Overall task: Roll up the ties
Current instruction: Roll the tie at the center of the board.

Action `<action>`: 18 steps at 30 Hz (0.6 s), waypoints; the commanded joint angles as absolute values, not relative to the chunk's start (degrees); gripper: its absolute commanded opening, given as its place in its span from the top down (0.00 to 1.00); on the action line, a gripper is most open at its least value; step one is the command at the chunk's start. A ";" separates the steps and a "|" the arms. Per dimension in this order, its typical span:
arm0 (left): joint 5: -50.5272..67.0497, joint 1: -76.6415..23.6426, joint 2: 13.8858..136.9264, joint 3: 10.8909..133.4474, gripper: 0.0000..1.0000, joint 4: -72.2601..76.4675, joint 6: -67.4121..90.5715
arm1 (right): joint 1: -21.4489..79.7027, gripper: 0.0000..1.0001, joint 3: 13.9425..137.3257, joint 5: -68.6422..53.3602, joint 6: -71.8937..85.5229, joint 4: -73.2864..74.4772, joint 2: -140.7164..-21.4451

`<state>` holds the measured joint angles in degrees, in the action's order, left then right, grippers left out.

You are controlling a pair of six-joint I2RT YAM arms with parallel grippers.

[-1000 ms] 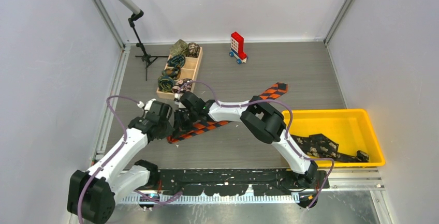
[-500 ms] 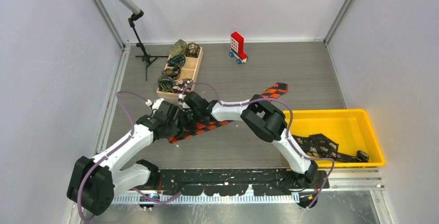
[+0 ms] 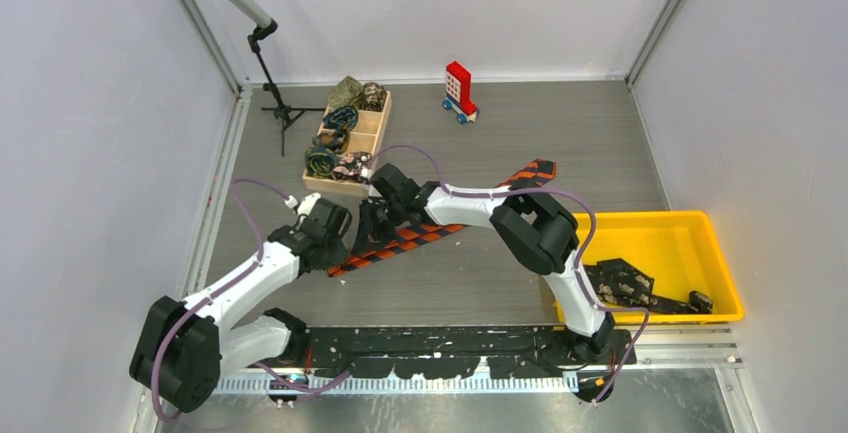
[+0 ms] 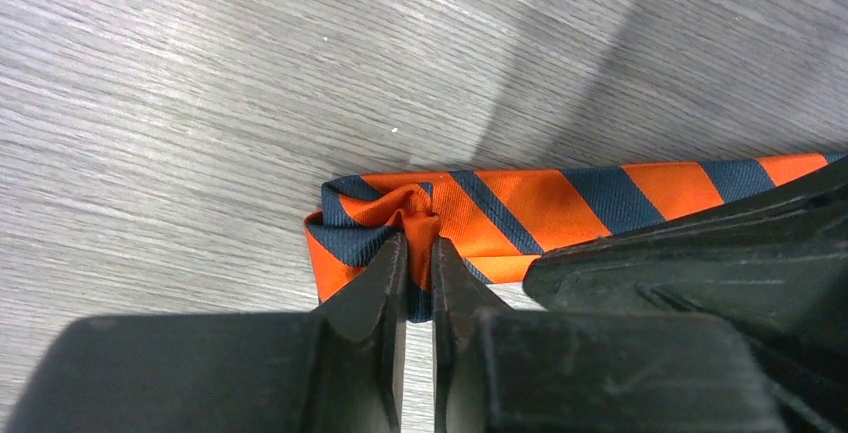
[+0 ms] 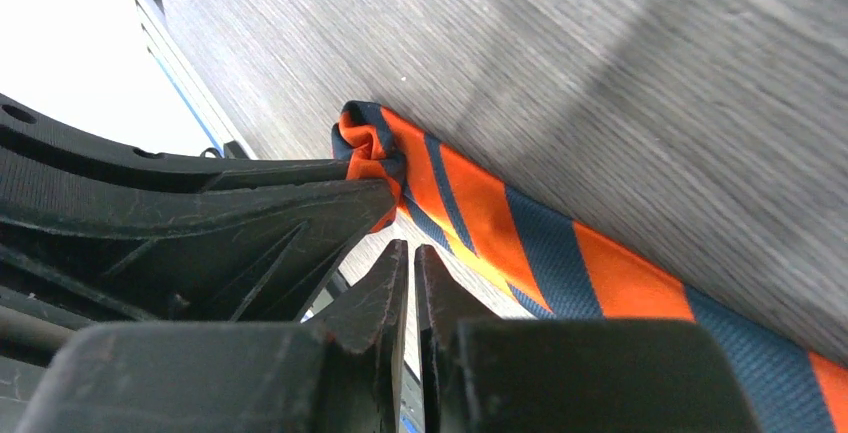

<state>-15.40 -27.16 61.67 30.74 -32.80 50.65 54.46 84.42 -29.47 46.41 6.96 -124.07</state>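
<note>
An orange-and-dark striped tie (image 3: 405, 240) lies slanted across the table, with its wide end at the far right (image 3: 536, 169). My left gripper (image 3: 348, 240) is shut on the tie's narrow near end. In the left wrist view the jaws (image 4: 420, 245) pinch a bunched fold of the tie (image 4: 560, 203). My right gripper (image 3: 370, 223) sits right beside it. In the right wrist view its jaws (image 5: 412, 249) are shut and empty, just off the edge of the tie (image 5: 500, 223).
A wooden tray (image 3: 374, 135) at the back left holds several rolled ties. A yellow bin (image 3: 650, 223) at the right holds dark speckled ties (image 3: 620, 283). A red-and-white toy block (image 3: 459, 90) stands at the back. A tripod (image 3: 275, 93) stands at the far left.
My left gripper has stayed at the tie's near end. My right wrist has shifted right and back, staying next to the left gripper.
</note>
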 commanded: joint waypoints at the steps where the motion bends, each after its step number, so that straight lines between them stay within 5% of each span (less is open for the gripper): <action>1: -14.60 -27.64 61.02 29.98 0.86 -31.29 51.64 | 54.23 0.87 84.58 -28.58 45.09 7.52 -120.41; 5: -14.65 -27.64 59.44 29.91 0.65 -31.27 51.77 | 54.20 0.87 85.27 -28.77 45.26 7.70 -120.45; 8: -14.89 -27.69 58.21 29.73 0.59 -31.29 51.92 | 54.21 0.87 85.98 -28.74 45.26 7.81 -120.54; 14: -15.85 -27.69 56.00 29.04 0.60 -31.29 53.10 | 54.23 0.87 86.99 -28.92 45.44 8.03 -120.68; 18: -16.55 -27.69 54.76 28.18 0.69 -31.61 54.14 | 54.21 0.87 87.51 -28.92 45.71 8.11 -120.61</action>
<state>-14.96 -27.42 56.40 29.12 -32.38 52.58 54.04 84.88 -29.02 46.22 8.69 -123.87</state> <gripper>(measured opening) 0.355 0.130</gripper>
